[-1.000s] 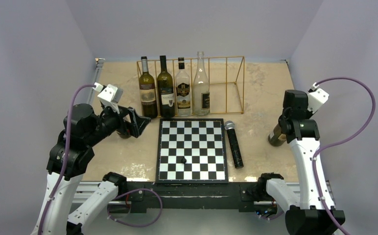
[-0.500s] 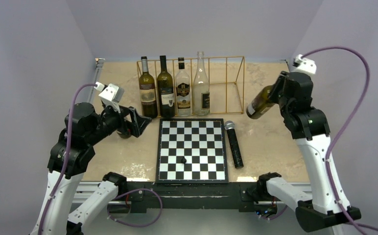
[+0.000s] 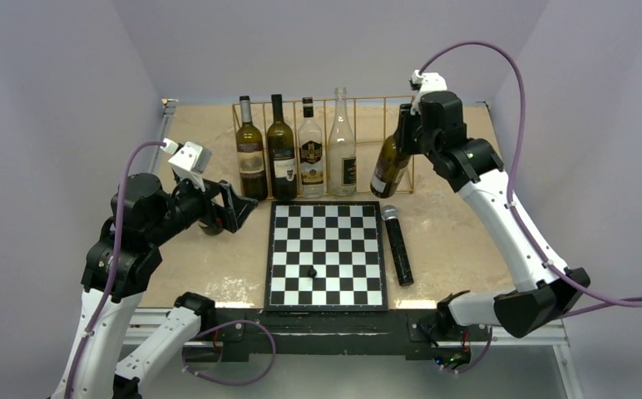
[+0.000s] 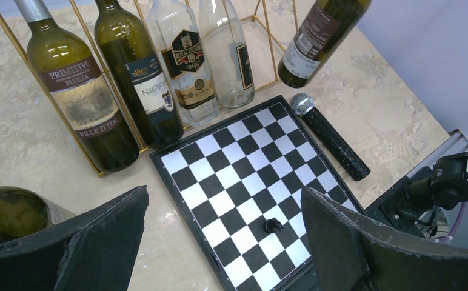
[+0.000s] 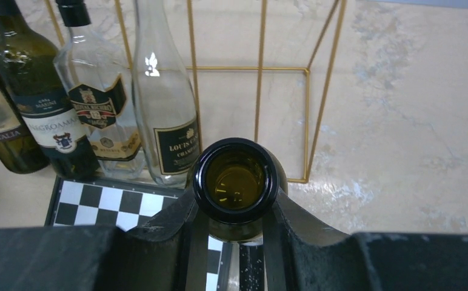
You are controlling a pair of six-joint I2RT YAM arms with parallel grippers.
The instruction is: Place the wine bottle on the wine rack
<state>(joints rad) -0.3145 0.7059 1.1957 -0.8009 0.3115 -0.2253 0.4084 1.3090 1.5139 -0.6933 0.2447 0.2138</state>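
Observation:
My right gripper (image 3: 407, 131) is shut on the neck of a dark green wine bottle (image 3: 388, 169). It holds the bottle tilted in the air by the front right corner of the gold wire wine rack (image 3: 367, 98). In the right wrist view the fingers clamp just below the bottle's open mouth (image 5: 236, 180), with the rack's (image 5: 280, 69) right section behind it. The held bottle (image 4: 319, 39) also shows in the left wrist view. My left gripper (image 3: 239, 208) is open and empty, left of the chessboard. A second green bottle (image 3: 211, 224) lies close beside it.
Several bottles (image 3: 297, 150) stand upright in the left part of the rack. A chessboard (image 3: 326, 253) with one black piece (image 3: 311, 271) lies in front of the rack. A black microphone (image 3: 397, 243) lies along the board's right edge.
My right arm has lifted the wine bottle from the table's right side and carried it left and back to the rack's right front corner. The left arm has not moved.

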